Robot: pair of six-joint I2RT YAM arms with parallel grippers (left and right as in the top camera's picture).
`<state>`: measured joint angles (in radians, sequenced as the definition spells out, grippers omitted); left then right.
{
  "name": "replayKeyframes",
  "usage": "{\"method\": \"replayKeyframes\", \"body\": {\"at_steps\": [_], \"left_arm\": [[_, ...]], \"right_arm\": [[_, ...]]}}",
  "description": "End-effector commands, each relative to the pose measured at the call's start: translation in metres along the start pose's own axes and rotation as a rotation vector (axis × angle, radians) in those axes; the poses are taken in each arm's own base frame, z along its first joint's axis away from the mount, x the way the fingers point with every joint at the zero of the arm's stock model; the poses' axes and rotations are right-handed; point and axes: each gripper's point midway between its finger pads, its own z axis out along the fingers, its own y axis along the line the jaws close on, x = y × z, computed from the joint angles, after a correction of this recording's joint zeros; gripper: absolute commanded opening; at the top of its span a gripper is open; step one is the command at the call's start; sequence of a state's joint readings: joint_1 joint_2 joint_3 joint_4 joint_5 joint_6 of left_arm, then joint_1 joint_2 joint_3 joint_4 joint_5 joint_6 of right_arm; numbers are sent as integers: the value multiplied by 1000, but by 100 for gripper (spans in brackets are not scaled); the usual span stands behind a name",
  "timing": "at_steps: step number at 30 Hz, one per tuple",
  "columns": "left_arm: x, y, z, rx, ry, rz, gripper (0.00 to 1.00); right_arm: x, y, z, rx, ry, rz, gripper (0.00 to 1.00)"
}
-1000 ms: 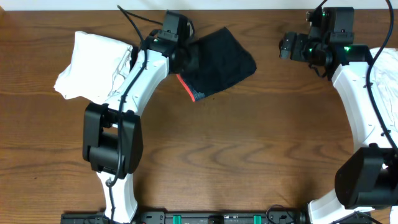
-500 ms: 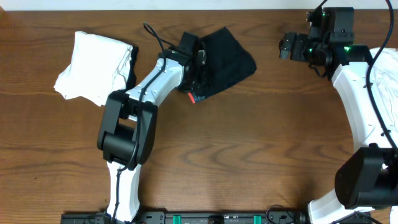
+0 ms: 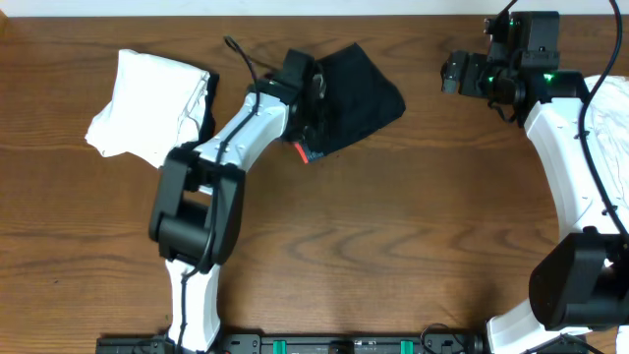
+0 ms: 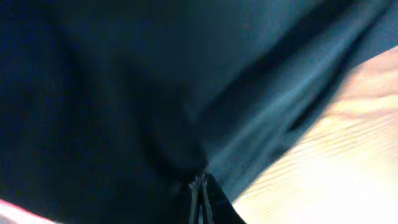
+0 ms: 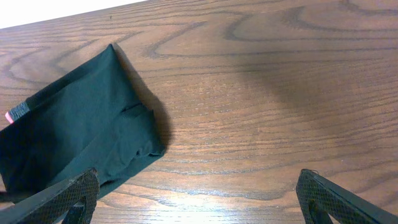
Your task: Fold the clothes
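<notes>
The black pants (image 3: 359,93) lie in a folded heap at the back middle of the table, with a bit of red waistband edge (image 3: 301,150) showing at their front left. My left gripper (image 3: 314,103) presses down on the heap's left part. In the left wrist view the black pants (image 4: 124,93) fill most of the frame, and the left gripper (image 4: 199,196) is shut with creases running into its tips. My right gripper (image 3: 454,74) hovers open to the right of the pants. In the right wrist view its fingers (image 5: 68,199) stand wide apart, with the pants (image 5: 74,143) ahead on the left.
A crumpled white garment (image 3: 147,103) lies at the back left, close beside the left arm. More white fabric (image 3: 611,128) lies at the right edge under the right arm. The wooden table (image 3: 393,226) is bare in front.
The left arm swung right and its gripper came down onto the left part of the black pants, covering most of the red edge. The right arm has not moved.
</notes>
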<state>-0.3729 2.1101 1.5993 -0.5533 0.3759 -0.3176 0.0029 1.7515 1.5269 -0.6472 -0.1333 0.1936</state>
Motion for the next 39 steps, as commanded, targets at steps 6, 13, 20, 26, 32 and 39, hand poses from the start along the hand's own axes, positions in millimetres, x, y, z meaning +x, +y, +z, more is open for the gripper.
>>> {"method": "replayKeyframes", "body": {"at_steps": [6,13,20,26,32,39], "left_arm": [[-60,-1,-62,-32,-257,6,6],[-66,55,-44,-193,-262,-72,6],[-58,104,-15,-249,-199,-144,6],[-52,146,-4,-305,-170,-208,6],[-61,147,-16,-299,-207,-213,6],[-73,109,-76,-252,-295,-269,7]], "right_arm": [[1,-3,2,13,4,2,99],[1,-3,2,13,4,2,99],[1,-3,2,13,4,2,99],[1,-3,2,13,4,2,99],[1,-3,2,13,4,2,99],[1,-3,2,13,4,2,99]]}}
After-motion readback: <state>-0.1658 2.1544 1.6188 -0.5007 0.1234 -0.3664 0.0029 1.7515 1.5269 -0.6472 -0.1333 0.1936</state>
